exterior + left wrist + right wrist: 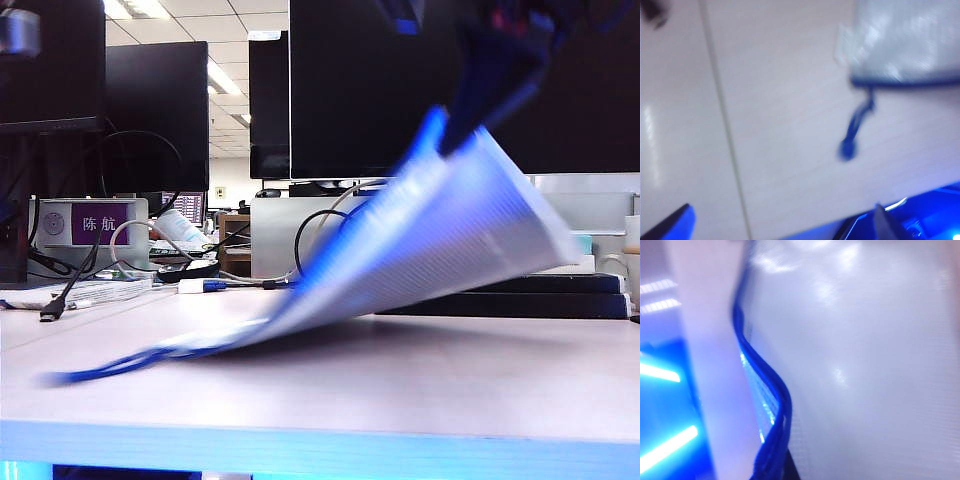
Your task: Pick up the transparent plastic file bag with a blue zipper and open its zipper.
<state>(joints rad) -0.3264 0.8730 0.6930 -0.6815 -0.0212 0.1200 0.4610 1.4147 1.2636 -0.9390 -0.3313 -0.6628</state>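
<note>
File bag lifted by right gripper; left gripper apart.

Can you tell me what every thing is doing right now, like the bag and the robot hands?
file bag: one end lifted by the right arm, the other end on the table.
zipper: blue edge, too blurred to tell if open.
pull cord: lying loose on the table, nothing holding it.
right gripper: shut on the raised end of the file bag.
left gripper: over the table near the cord, holding nothing.
</note>
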